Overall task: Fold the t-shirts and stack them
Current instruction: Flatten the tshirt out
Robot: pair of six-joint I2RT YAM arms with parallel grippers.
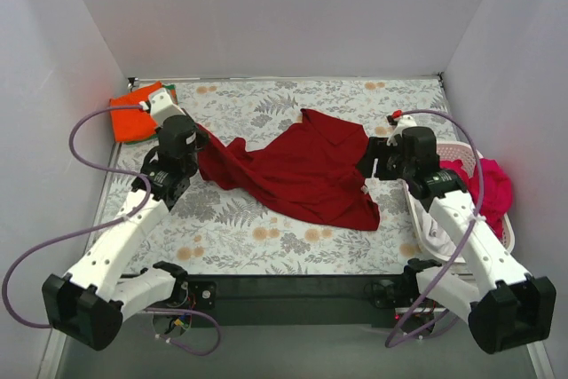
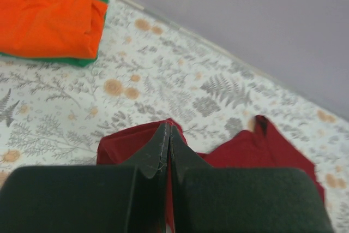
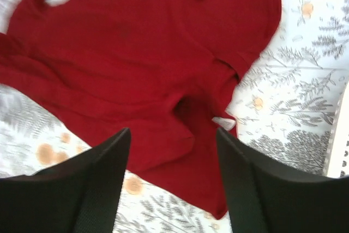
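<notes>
Crimson cloth fills the middle of the overhead view: the crimson t-shirt (image 1: 302,170) lies rumpled on the floral table cover (image 1: 266,237), stretched from one arm to the other. The left gripper (image 1: 202,141) is at the shirt's left edge, and the right gripper (image 1: 368,164) sits at its right edge. In the far left corner the orange t-shirt (image 1: 133,111) lies folded on the green t-shirt (image 1: 169,91), well apart from the crimson one. On the right a basket (image 1: 457,149) holds the pink t-shirt (image 1: 493,185) and the white t-shirt (image 1: 432,230), just beside the right arm. From the left wrist, the left gripper (image 2: 168,129) has its fingers (image 2: 152,154) pressed together, with a fold of the crimson t-shirt (image 2: 256,148) pinched between them and lifted off the cover. The orange t-shirt (image 2: 49,15) shows at the upper left with the green t-shirt (image 2: 82,61) peeking from under its edge. From the right wrist, the right gripper (image 3: 172,132) has its fingers (image 3: 103,178) spread wide with nothing between them. It is poised over the crimson t-shirt (image 3: 136,53), which lies creased on the cover below. A small white label (image 3: 221,121) shows at the shirt's hem, and the basket (image 3: 341,145) edges in at the right.
</notes>
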